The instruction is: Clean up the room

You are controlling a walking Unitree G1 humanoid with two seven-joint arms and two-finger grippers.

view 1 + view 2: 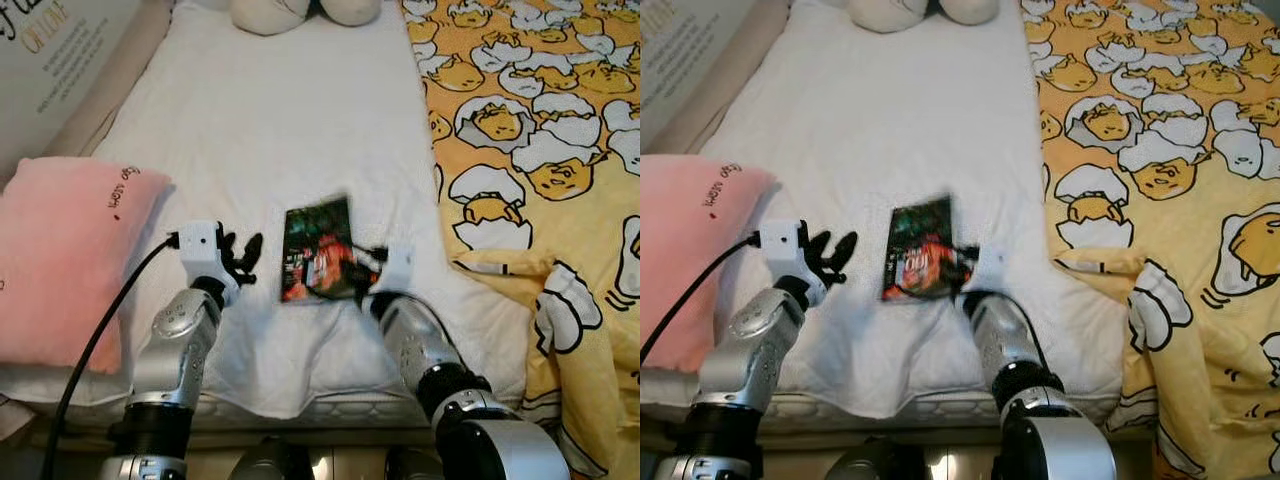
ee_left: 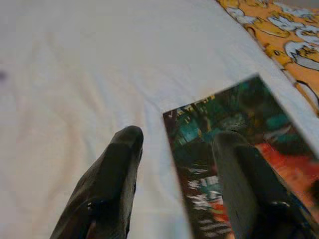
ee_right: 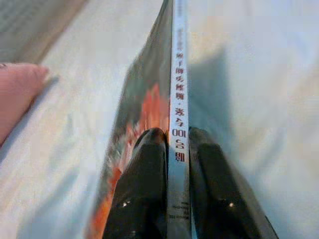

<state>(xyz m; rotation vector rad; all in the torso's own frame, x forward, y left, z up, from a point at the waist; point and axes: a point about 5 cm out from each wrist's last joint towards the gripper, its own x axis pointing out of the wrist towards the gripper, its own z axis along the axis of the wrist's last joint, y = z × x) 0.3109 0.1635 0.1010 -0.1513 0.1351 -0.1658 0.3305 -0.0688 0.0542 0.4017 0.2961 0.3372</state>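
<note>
A book (image 1: pixel 318 250) sits near the front edge of the bed (image 1: pixel 270 130), between the two pincers. The right pincer (image 3: pixel 172 144) clamps the book's spine at its right side, and the left pincer (image 1: pixel 243 258) hovers just left of the book. A pillow (image 1: pixel 60 260) lies at the bed's left edge, a patterned blanket (image 1: pixel 540 130) covers its right side, and two cushions (image 1: pixel 300 10) rest at its far end.

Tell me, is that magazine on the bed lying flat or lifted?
Lifted at one edge. The right gripper has its fingers shut on the magazine at its spine, tilting it off the white sheet.
</note>
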